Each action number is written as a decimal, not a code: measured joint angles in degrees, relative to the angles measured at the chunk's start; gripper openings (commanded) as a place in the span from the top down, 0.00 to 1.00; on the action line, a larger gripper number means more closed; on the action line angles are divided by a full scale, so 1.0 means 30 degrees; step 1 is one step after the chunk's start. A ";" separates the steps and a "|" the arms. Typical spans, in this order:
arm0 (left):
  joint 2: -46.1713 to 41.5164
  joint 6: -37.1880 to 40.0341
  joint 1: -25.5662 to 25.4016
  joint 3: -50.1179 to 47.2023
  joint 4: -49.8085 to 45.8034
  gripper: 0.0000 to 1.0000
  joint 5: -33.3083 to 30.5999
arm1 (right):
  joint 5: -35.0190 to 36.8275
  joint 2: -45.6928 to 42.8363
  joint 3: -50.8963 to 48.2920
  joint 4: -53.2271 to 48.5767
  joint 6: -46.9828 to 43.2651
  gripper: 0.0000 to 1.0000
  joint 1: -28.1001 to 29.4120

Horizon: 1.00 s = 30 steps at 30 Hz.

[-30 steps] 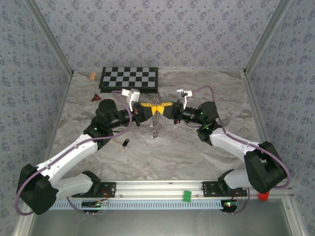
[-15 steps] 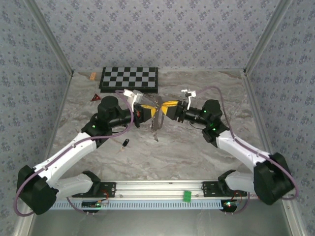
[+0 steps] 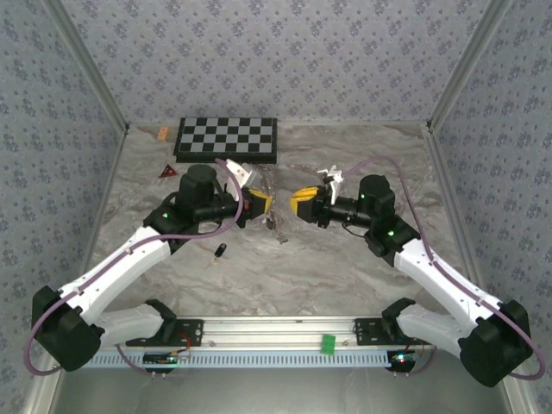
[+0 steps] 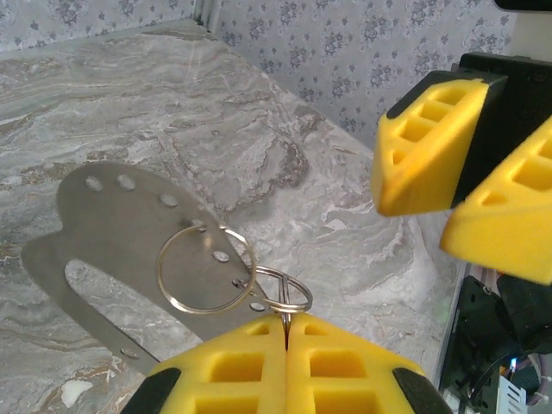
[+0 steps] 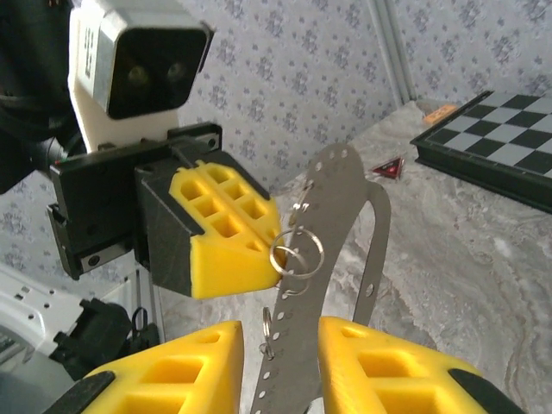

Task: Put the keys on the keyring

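My left gripper [image 3: 259, 205] is shut, its yellow pads [image 4: 259, 362] pinching a small wire ring that links to the larger keyring [image 4: 205, 269]. Hanging from these rings is a thin grey metal strip [image 4: 121, 216] with a row of holes. My right gripper [image 3: 298, 205] is open and faces the left one. The strip [image 5: 332, 250] and keyring [image 5: 296, 252] hang in the gap in front of its spread fingers [image 5: 181, 371], which touch nothing. One key [image 3: 221, 251] with a black head lies on the marble, near the left arm's forearm.
A chessboard [image 3: 228, 138] lies at the back left, with a small red triangle [image 3: 165, 172] and an orange piece [image 3: 162, 134] near it. The enclosure's patterned walls close in three sides. The aluminium rail [image 3: 285, 332] runs along the near edge.
My right gripper has opened, let go of the ring assembly and drawn back to the right. The strip and rings now hang from the left gripper alone.
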 measured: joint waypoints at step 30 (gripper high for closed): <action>0.0073 0.0801 -0.0656 0.0117 -0.0437 1.00 0.1078 | 0.5464 0.3665 0.3446 -0.3096 -0.2280 0.58 0.1137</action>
